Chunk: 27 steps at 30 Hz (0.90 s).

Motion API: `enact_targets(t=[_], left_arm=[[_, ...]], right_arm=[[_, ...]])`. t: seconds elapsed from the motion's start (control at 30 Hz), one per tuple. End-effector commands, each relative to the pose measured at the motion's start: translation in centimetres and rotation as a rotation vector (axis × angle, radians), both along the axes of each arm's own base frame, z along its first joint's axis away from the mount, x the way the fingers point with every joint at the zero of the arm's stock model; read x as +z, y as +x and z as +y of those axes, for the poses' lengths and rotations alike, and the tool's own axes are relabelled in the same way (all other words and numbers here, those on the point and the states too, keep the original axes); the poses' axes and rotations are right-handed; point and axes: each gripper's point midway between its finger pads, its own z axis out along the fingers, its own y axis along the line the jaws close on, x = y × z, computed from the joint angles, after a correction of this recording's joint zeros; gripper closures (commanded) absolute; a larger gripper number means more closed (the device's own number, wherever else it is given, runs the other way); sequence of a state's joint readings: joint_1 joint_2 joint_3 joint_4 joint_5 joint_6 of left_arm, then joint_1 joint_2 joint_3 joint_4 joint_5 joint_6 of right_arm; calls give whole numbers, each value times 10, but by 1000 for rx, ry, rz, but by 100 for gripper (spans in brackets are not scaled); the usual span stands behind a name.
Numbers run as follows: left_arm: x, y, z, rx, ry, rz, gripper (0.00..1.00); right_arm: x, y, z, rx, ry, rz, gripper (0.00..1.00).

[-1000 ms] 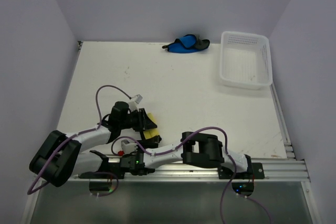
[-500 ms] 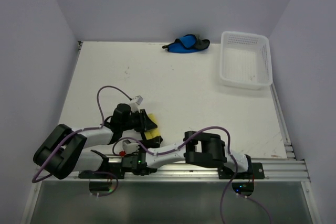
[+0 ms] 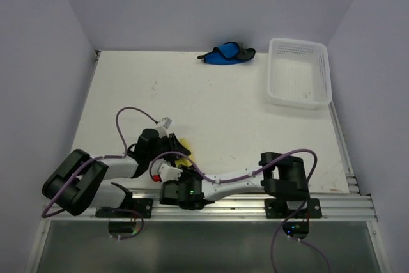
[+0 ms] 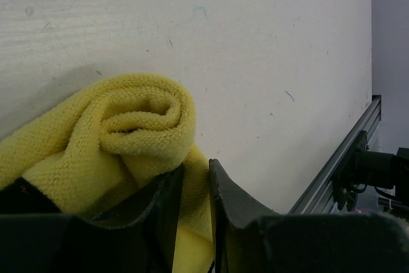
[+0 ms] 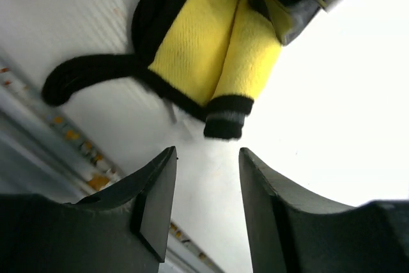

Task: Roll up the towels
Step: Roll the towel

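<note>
The yellow towel (image 4: pixel 137 119) is partly rolled and lies near the table's front left; in the top view only a sliver of it (image 3: pixel 184 143) shows. My left gripper (image 3: pixel 175 151) is shut on a fold of it, with cloth pinched between the fingers (image 4: pixel 195 183). My right gripper (image 5: pixel 208 158) is open and empty, just short of the towel's dark-edged end (image 5: pixel 225 116) and its black corner loop (image 5: pixel 83 75); in the top view it (image 3: pixel 174 172) sits right below the left gripper. The blue towel (image 3: pixel 225 54) lies crumpled at the table's far edge.
The white perforated basket (image 3: pixel 299 71) stands at the far right. The aluminium rail (image 3: pixel 332 204) runs along the near edge, close behind both grippers. Purple walls close in the table on three sides.
My right arm has stretched out, its elbow swinging right and its gripper letting go of the yellow towel and drawing back from it. My left gripper stays shut on the towel and has barely moved.
</note>
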<state>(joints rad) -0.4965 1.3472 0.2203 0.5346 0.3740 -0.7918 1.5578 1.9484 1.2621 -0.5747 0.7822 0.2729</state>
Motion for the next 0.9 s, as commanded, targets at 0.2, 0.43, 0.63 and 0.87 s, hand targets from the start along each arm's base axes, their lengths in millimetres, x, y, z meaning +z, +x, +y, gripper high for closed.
enact_targets(t=[0.2,0.43,0.63,0.87], left_arm=[[-53,-23,45,128,201,121,70],[-54,-28,46,133,182,122,70],[-55,-31,47,138,172,118,70],[-52,-32,49,148,170,103,70]], right_arm=[[59,-19,5,-103,509,227,50],[79,20,-4,-250,915,516,50],[67,45,6,-359,1013,682,48],[33,42,20,-404,985,780,46]])
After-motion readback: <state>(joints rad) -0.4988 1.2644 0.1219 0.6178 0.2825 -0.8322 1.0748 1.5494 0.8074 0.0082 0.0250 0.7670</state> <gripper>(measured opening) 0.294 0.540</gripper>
